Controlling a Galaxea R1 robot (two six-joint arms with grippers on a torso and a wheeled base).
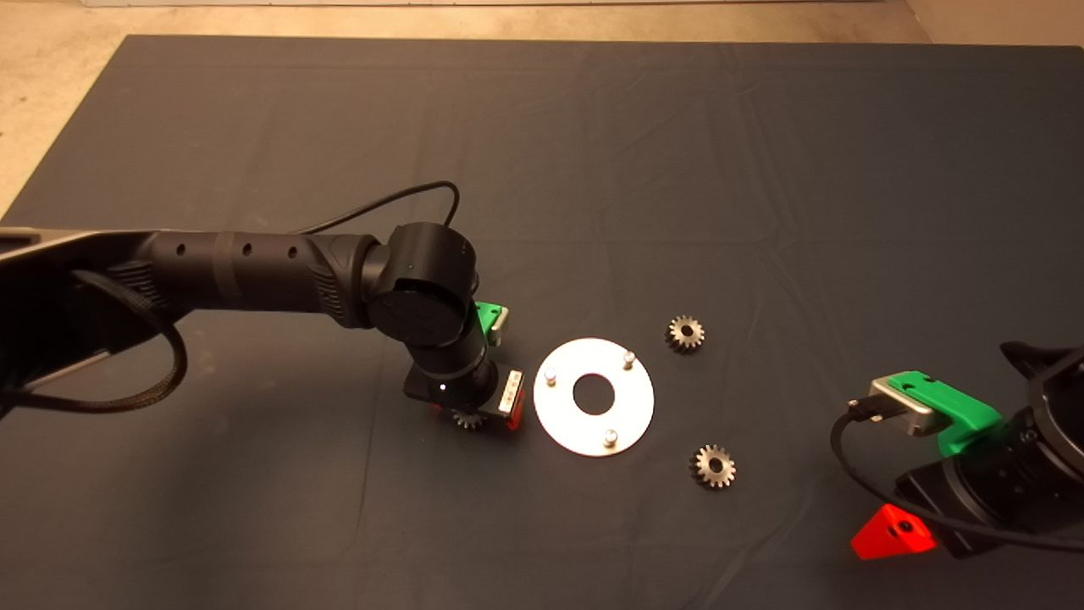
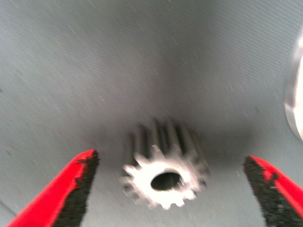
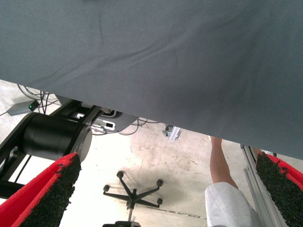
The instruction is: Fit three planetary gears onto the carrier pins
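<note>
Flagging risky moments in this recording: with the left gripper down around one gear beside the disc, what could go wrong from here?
1. The left gripper is open around a small silvery toothed metal gear; a pad closing on tooth tips could tilt it or let it slip.
2. The flat round silver disc lies loose on the dark mat close by; the gripper could nudge it, shifting its three short bare pins.

We see the left pincer (image 1: 471,417) hiding most of one planetary gear (image 1: 467,418); the frame edge cuts the disc (image 2: 295,106), and that gear blurs up close.
</note>
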